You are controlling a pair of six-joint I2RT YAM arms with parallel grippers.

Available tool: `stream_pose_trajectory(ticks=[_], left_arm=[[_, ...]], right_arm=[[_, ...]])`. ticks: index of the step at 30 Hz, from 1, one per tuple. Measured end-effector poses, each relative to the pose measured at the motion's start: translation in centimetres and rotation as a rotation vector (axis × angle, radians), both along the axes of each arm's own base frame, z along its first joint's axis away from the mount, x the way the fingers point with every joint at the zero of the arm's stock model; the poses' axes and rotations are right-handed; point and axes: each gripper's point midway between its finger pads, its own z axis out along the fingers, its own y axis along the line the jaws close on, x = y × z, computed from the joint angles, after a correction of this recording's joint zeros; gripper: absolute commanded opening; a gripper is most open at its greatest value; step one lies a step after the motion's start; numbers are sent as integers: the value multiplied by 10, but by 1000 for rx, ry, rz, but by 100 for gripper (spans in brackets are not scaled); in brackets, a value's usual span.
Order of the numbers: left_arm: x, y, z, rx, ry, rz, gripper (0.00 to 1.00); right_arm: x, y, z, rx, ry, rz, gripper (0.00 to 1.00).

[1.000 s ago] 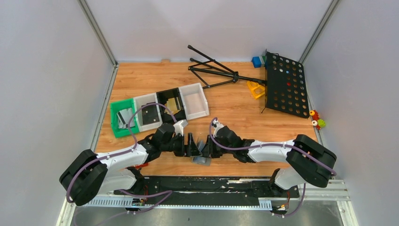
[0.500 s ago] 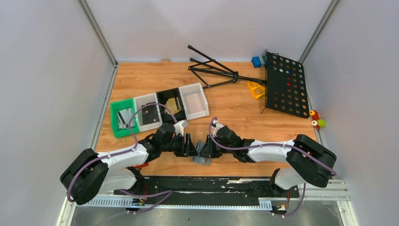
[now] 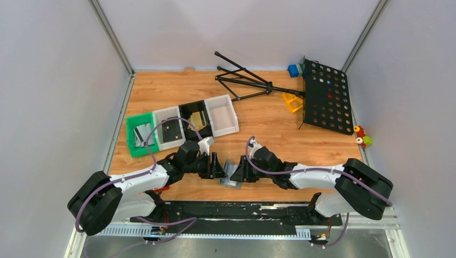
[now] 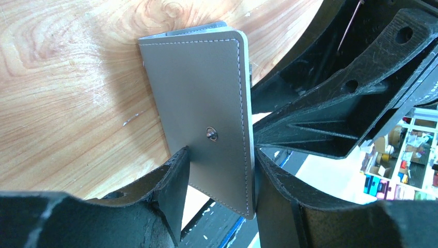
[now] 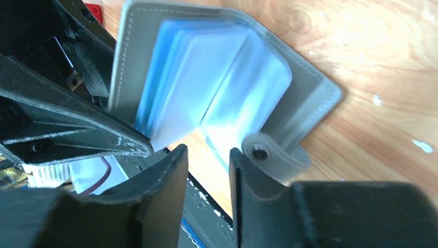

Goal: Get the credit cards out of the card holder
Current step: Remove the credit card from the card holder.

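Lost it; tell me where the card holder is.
Top view: the card holder is centre front, between the left gripper and right gripper.

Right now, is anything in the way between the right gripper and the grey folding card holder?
Nothing visible is. The right gripper sits right at the open grey folding card holder, facing its clear plastic sleeves; the small snap tab rests against one finger.

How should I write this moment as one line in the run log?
card holder: open, clear sleeves fanned | left jaws: part open, around its cover | right jaws: open, beside snap tab
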Motion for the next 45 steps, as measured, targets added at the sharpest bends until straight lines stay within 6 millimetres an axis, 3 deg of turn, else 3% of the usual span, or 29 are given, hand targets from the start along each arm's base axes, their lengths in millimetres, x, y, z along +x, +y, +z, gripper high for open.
stream_pose_trajectory(ticks=[6,14,23,29,45], left_arm=[[0,0,0,0,0,0,54],[0,0,0,0,0,0,54],[0,0,0,-1,0,-1,54],[0,0,0,-1,0,0,54],[0,0,0,-1,0,0,54]], right_arm=[[2,-14,2,37,4,-51,53],[19,-8,27,146,-11,-112,58],[31,5,43,164,-18,-125,40],[33,8,34,134,3,-127,28],[32,6,17,94,32,-133,21]])
